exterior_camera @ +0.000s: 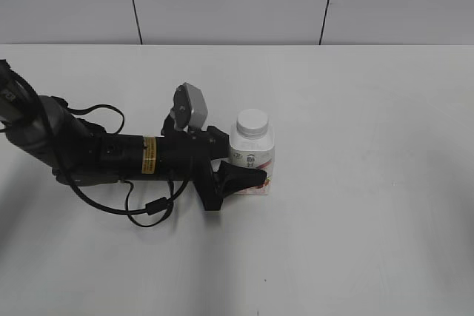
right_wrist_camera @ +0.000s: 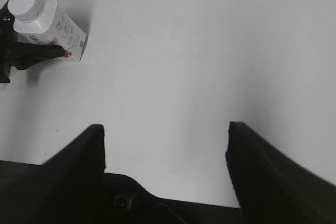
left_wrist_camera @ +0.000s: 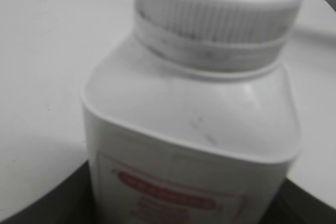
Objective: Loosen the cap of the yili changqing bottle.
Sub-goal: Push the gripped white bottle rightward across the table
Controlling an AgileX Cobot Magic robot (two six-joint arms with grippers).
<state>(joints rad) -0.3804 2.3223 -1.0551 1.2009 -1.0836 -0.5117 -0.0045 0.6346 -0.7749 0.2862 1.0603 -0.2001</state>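
Note:
The yili changqing bottle (exterior_camera: pixel 252 155) stands upright on the white table, squat and white, with a pink and red label. Its ribbed white cap (exterior_camera: pixel 252 122) sits on the neck. My left gripper (exterior_camera: pixel 248 162) reaches in from the left and is shut on the bottle's body, one black finger (exterior_camera: pixel 243 177) across its front. The left wrist view is filled by the bottle (left_wrist_camera: pixel 189 129) and cap (left_wrist_camera: pixel 215 3), with dark fingers (left_wrist_camera: pixel 37 205) at the bottom corners. My right gripper (right_wrist_camera: pixel 165 129) hangs open over bare table, far from the bottle (right_wrist_camera: pixel 50 24).
The white table (exterior_camera: pixel 370 205) stretches out to the right and front of the bottle. The black left arm (exterior_camera: pixel 96 155) with its looping cables lies across the table's left side. A grey panelled wall (exterior_camera: pixel 229 1) runs along the back.

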